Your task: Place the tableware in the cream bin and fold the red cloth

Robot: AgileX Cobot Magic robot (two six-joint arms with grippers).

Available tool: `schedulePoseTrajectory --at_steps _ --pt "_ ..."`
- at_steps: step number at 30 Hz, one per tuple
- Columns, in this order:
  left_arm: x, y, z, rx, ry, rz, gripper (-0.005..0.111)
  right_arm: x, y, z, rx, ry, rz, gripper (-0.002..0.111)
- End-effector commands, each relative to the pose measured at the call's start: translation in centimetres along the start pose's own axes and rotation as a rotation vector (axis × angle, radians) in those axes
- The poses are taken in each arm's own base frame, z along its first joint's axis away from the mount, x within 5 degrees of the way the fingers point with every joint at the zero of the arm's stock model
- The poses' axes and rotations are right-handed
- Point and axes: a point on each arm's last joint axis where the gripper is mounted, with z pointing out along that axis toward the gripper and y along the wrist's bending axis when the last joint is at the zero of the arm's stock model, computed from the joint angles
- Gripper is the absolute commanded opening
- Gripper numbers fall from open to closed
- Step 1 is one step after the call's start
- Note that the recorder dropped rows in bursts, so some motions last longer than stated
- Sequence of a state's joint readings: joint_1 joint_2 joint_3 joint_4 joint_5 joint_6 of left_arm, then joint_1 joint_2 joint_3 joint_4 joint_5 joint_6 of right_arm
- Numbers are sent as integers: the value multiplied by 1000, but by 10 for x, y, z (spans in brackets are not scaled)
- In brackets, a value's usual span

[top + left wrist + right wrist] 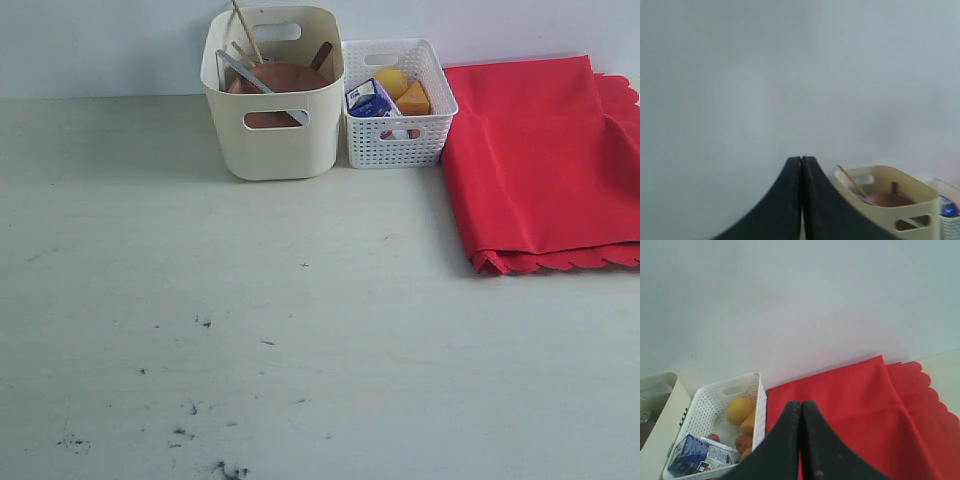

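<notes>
The cream bin (272, 140) stands at the back of the table and holds the brown wooden plate (285, 77), a silver knife (240, 72), chopsticks (247, 32) and a dark wooden spoon (321, 55). Bowl and cup are hidden from me. The red cloth (540, 160) lies folded at the back right, scalloped edge toward the front. Neither gripper appears in the exterior view. My left gripper (801, 160) is shut and empty, held back from the bin (890, 200). My right gripper (801, 403) is shut and empty, held back from the cloth (850, 400).
A white lattice basket (398, 145) stands between bin and cloth, holding a lemon (392, 82), a cheese wedge (413, 100) and a milk carton (372, 99). The table top (300, 330) has dark specks near the front. A pale wall runs behind everything.
</notes>
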State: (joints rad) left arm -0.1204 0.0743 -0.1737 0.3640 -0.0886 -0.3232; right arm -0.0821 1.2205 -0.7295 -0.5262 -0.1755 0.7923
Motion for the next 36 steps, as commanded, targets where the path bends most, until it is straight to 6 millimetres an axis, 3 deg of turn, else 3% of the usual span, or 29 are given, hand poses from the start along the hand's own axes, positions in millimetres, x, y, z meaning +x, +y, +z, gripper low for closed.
schedulePoseTrajectory --at_steps 1,10,13,25,36 --pt "9 6 -10 -134 -1 29 1 0 0 -1 -5 -4 -2 0" --pt "51 6 -11 -135 78 35 1 0 0 -1 -5 -4 -2 0" --pt "54 7 -11 -157 107 -47 1 0 0 -1 -5 -4 -2 0" --pt "73 8 -16 -190 321 -63 1 0 0 -1 -5 -5 0 0" --pt "74 9 -16 -193 336 -70 1 0 0 -1 -5 -5 0 0"
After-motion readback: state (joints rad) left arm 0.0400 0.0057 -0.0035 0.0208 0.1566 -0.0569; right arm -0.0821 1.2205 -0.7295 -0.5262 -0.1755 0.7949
